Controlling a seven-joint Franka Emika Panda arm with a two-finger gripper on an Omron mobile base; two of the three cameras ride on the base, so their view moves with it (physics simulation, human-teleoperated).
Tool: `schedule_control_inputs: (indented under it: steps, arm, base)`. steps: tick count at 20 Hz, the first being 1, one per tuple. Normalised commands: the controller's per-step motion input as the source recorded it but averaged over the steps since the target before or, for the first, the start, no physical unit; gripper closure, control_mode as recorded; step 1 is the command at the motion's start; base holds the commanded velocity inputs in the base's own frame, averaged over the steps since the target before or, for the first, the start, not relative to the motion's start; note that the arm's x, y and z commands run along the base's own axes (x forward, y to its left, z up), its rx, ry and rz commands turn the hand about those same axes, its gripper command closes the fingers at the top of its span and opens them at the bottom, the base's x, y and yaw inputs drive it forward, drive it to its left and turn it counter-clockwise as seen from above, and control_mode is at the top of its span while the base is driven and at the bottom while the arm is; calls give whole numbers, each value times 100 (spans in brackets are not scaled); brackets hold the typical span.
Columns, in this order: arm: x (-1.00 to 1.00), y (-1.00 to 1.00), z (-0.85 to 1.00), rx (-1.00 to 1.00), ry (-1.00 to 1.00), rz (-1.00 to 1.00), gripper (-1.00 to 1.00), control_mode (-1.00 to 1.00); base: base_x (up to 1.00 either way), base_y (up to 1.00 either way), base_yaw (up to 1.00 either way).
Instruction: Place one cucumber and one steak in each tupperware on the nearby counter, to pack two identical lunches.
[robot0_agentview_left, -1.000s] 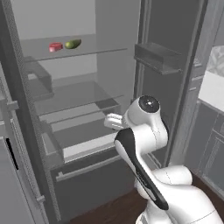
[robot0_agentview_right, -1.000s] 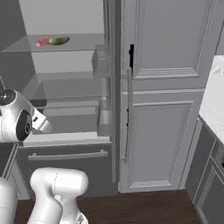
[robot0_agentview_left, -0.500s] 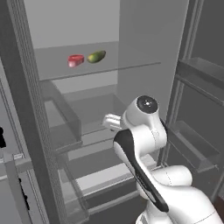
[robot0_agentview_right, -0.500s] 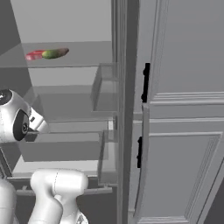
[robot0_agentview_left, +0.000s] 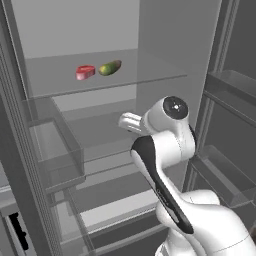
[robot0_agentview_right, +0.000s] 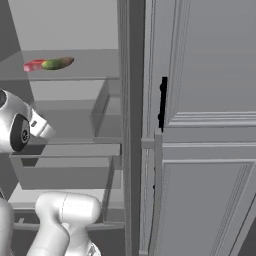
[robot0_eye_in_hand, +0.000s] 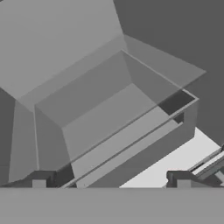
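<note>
While the fridge stands open, the steak (robot0_agentview_left: 85, 72) and the cucumber (robot0_agentview_left: 110, 67) lie side by side, touching or nearly so, on a glass shelf (robot0_agentview_left: 150, 70) in the upper left of the left base view. The steak is to the left, the cucumber to the right. In the right base view the same pair sits at the upper left, the cucumber (robot0_agentview_right: 57, 63) partly in front of the steak (robot0_agentview_right: 33, 65).

The arm rises from the lower right of the left base view, its wrist near the frame's middle, below the shelf and to the right of the two foods, well apart from them. The hand (robot0_eye_in_hand: 109, 179) points down into the lower fridge; its two finger tips (robot0_eye_in_hand: 41, 178) stand far apart at the bottom of the hand view, wide open with nothing between them. Ahead of the tips lies a clear drawer (robot0_eye_in_hand: 100, 127), with a white ledge (robot0_eye_in_hand: 175, 162) at lower right.

In the right base view a grey cabinet door (robot0_agentview_right: 205, 125) with a black handle (robot0_agentview_right: 162, 102) takes the right half.
</note>
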Motion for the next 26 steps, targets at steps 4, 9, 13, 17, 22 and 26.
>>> schedule_control_inputs:
  steps: [4,9,13,17,22,26]
  arm:
    - [-39,-5,100,-3,-17,-12,-100,-100]
    - [-88,-10,100,-2,-25,-1,-100,-100]
    - [-95,0,100,0,-25,3,-100,-100]
    - [-17,0,100,0,-7,9,-100,-100]
    - [33,-3,75,-2,29,23,-100,-100]
    - [17,2,-8,-11,18,15,-100,-100]
  base:
    - [0,0,0]
    - [0,0,0]
    - [0,0,0]
    - [0,0,0]
    - [0,0,0]
    - [0,0,0]
